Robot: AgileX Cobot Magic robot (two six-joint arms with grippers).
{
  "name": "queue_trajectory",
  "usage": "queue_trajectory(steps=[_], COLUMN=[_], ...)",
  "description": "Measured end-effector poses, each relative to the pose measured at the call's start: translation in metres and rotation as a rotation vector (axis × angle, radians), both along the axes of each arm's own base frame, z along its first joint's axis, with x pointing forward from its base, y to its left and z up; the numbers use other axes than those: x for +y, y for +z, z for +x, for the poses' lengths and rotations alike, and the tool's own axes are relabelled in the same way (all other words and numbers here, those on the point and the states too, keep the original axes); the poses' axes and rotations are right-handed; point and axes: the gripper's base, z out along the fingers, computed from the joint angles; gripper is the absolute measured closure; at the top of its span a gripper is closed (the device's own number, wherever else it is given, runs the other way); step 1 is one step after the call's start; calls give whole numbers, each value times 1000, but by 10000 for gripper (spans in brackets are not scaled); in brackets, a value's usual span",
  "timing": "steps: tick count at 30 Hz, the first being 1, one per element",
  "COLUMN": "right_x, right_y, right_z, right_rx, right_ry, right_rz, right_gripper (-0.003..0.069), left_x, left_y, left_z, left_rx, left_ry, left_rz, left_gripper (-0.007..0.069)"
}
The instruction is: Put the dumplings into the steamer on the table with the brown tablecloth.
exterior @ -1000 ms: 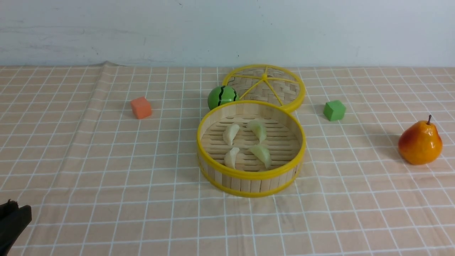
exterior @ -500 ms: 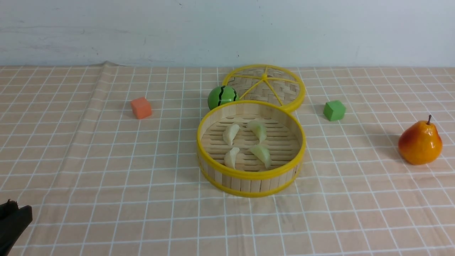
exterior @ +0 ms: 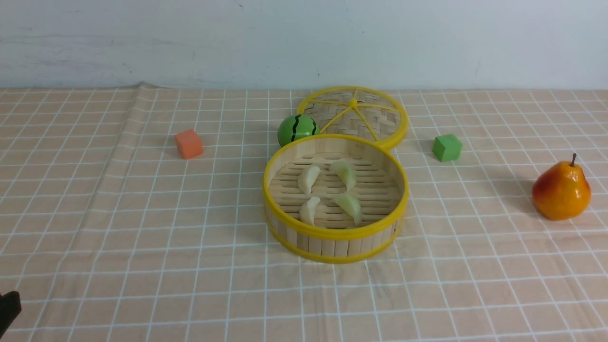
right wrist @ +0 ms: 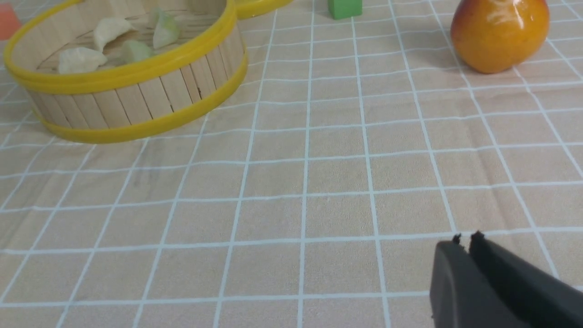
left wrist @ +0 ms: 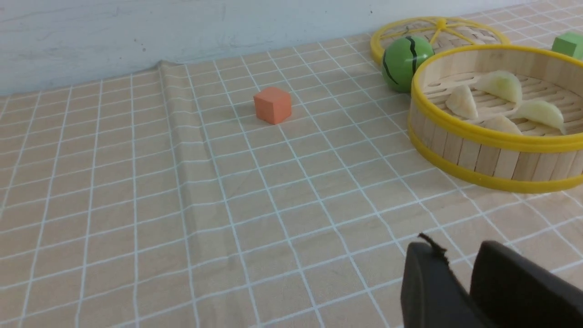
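All four dumplings point(exterior: 328, 192) lay inside the bamboo steamer point(exterior: 335, 242) on the worktop's brown tablecloth point(exterior: 142, 228) — two per row. Well short of the steamer, the left gripper point(left wrist: 457, 273) was part open and empty, and the right gripper point(right wrist: 465, 248) was clenched on nothing.

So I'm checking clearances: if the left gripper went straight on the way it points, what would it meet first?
Probably the steamer, judging by the left wrist view: the left gripper points across bare brown tablecloth toward its near wall. Depth is unclear.
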Motion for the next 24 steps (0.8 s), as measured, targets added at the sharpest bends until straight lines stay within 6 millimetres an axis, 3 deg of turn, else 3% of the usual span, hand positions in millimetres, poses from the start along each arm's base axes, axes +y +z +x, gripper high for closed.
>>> queue_trajectory(steps=[4,7,10,14,19,24], right_x=[0,0,0,0,0,0], right_y=[0,0,0,0,0,0], right_z=[0,0,0,0,0,0], right_rx=[0,0,0,0,0,0], right_ry=[0,0,-1,-2,-2,-2], right_rz=[1,1,1,2,2,2], right_gripper=[607,603,599,596,589,580], left_x=[3,8,8,8,3,4], left_y=[9,14,14,10,-10,-44], left_z=[-12,-22,-25,-25,-19,-8], left_rx=[-116,-203,-206,-185,-171,-266], left_ry=[-37,-60,-59,-18,77,186], left_rz=[-79,-145,-158,-171,-247,-266], left_gripper=[490,543,637,638,638,638])
